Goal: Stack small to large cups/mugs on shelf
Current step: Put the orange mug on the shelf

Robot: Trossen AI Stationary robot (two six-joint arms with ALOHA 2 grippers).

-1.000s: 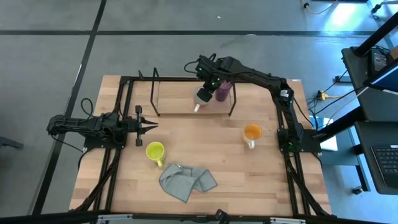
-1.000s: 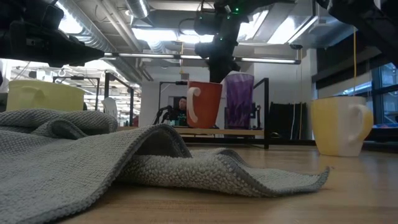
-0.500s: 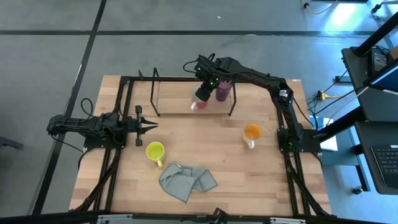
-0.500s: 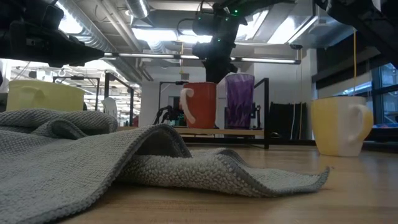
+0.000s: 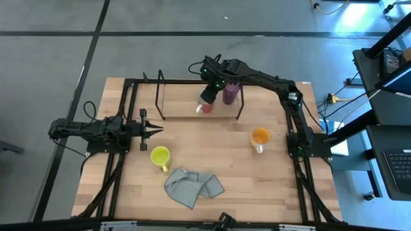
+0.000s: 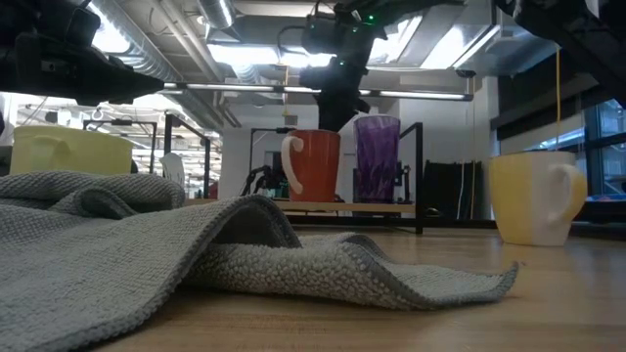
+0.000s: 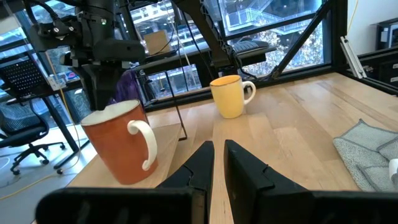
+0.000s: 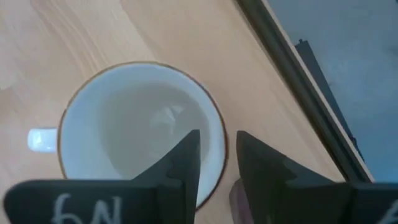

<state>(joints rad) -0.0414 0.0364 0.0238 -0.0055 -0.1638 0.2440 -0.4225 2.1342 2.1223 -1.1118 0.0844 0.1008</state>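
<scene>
Right end effector (image 5: pixel 207 101): over the far middle of the worktop, at the shelf; its dark fingers (image 8: pixel 186 163) straddle the rim of the white mug, a slight gap at the wall, so parted rather than clamped.
White mug (image 6: pixel 314 165): glazed, rust-red outside, pale white inside, round mouth with a thin brown rim and a white loop handle; upright on the shelf.
Purple tumbler (image 6: pixel 376 157): taller, faceted, translucent violet; just right of the white mug, a narrow gap between them.
Shelf (image 5: pixel 160 96): thin black wire frame with upright end loops along the far side; its left stretch is bare.
Left end effector (image 5: pixel 151 131): raised well above the left edge of the worktop, slim dark fingers (image 7: pixel 203 163) nearly together with only a sliver between, holding nothing.
Yellow mug (image 5: pixel 160 155): small, glossy, near left of centre, just beyond the cloth.
Orange mug (image 5: pixel 260 137): glossy, pale handle, right of centre, well apart from the others.
Cloth (image 5: pixel 192 186): grey, nubbly, rumpled into folds at the near middle.
Worktop (image 5: pixel 231 186): pale wood planks in a black frame; open wood between shelf and mugs.
</scene>
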